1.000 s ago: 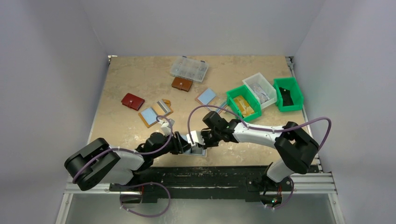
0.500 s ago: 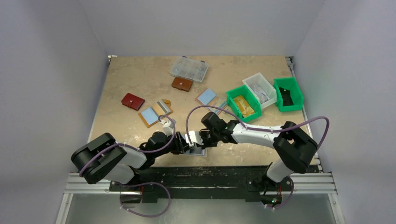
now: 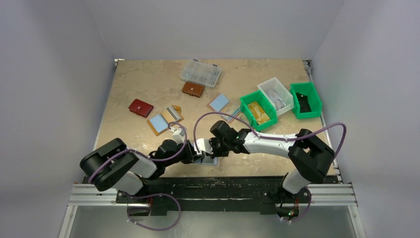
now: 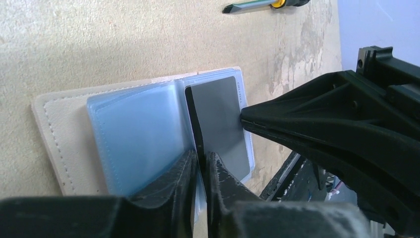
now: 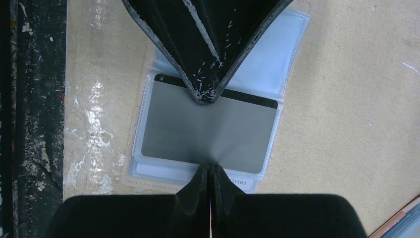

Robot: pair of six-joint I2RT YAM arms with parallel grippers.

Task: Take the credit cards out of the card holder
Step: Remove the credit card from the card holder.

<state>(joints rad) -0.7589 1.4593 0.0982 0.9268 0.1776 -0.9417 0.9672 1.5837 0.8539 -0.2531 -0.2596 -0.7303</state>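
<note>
Where the two arms meet: both sets of fingers converge on one open card holder (image 4: 49,129), tip facing tip across it.
Left gripper (image 4: 200,161): narrow, with only a slit between the fingers. The black-striped edge of a grey card (image 5: 208,134) runs into that slit, but I cannot tell whether it is clamped.
Right gripper (image 5: 208,171): closed, fingers pressed together with nothing between them. The joined tip touches the opposite long edge of the grey card.
Grey card: lying flat in a clear sleeve on one half of the holder, its black stripe on the side of the left arm's fingers.
Pale blue sleeves (image 4: 138,134): fanned over the other half, bulging up a little beside the left fingers.
Card holder: spread open, beige stitched cover down on the table (image 3: 143,79). It sits at the near edge, about midway between the two arm bases, just beyond the black rail (image 3: 223,186).
Further out, left: a second open holder (image 3: 164,119) and a red wallet (image 3: 140,107), well apart from the fingers.
Further out, centre: a brown wallet (image 3: 192,89), a clear compartment box (image 3: 200,73) behind it, and a third open holder (image 3: 221,104).
Further out, right: a near green bin (image 3: 257,111) and a far green bin (image 3: 305,100), with a white bin (image 3: 276,94) between them.
</note>
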